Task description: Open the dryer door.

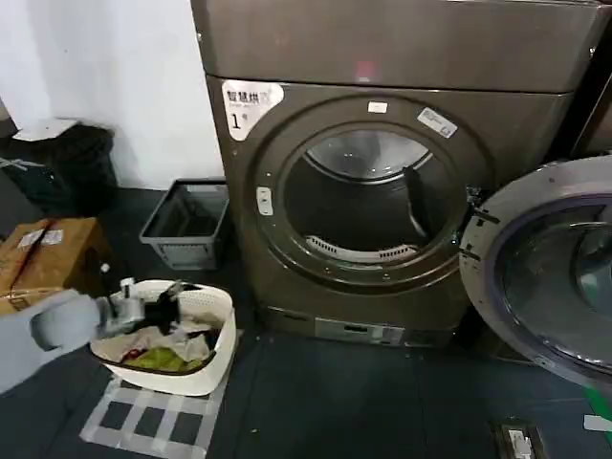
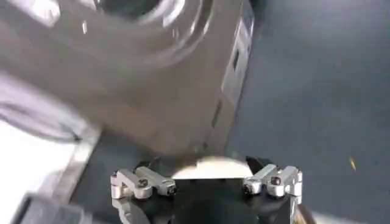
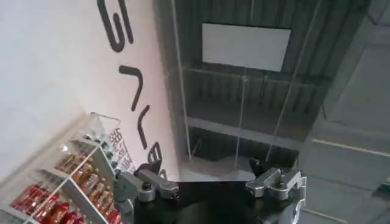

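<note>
Door [image 1: 550, 277] hangs wide open beside the dryer [image 1: 382, 191]; left pincer [image 1: 163, 308], spread wide over the basket [image 1: 215, 359], could snag laundry.

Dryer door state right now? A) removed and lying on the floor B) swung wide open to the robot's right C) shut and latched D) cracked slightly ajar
B: in the head view the dryer door stands swung out to the right, grey inner face showing, and the dryer opening exposes the steel drum. The left pincer sits low over the white laundry basket.
</note>
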You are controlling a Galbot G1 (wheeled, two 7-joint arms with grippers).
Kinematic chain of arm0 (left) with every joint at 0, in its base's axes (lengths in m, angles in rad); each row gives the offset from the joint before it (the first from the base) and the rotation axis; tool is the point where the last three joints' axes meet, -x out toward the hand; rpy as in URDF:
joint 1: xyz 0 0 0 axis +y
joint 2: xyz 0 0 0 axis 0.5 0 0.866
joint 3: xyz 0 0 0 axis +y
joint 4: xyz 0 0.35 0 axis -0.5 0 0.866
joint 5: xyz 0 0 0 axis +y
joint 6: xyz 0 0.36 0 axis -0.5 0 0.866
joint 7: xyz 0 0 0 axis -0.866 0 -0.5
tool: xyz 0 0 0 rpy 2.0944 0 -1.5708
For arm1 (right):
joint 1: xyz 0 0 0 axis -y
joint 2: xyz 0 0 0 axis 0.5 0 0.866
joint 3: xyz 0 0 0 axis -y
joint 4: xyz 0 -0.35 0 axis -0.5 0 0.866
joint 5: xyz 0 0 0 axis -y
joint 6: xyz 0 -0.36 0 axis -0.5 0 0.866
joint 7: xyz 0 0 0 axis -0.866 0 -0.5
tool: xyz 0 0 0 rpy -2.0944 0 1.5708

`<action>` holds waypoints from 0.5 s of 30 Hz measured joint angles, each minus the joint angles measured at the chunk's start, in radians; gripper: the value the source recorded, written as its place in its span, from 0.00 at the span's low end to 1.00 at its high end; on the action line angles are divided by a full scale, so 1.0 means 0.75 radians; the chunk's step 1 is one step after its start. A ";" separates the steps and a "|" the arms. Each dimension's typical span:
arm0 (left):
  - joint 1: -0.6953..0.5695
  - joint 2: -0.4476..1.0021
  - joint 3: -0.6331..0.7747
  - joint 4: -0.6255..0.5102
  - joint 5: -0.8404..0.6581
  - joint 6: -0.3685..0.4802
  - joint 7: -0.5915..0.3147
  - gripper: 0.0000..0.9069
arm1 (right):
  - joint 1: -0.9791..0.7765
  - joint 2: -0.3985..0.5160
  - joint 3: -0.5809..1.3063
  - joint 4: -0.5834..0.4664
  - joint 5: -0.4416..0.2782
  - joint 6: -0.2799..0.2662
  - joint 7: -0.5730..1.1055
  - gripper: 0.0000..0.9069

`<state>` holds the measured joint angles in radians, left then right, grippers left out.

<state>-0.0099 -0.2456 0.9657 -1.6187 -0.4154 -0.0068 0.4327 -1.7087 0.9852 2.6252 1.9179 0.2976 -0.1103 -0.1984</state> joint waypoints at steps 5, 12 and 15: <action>0.004 0.025 -0.009 0.033 0.014 0.042 0.022 1.00 | -0.005 0.001 0.010 -0.009 0.002 -0.001 0.000 1.00; 0.012 0.055 -0.032 0.075 0.054 0.072 0.086 1.00 | -0.010 0.000 0.022 -0.020 0.005 -0.002 0.000 1.00; 0.024 0.063 -0.050 0.095 0.069 0.080 0.108 1.00 | -0.010 -0.001 0.022 -0.021 0.006 -0.002 0.000 1.00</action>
<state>0.0078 -0.1985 0.9279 -1.5478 -0.3640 0.0533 0.5133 -1.7161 0.9844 2.6420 1.9018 0.3018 -0.1116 -0.1986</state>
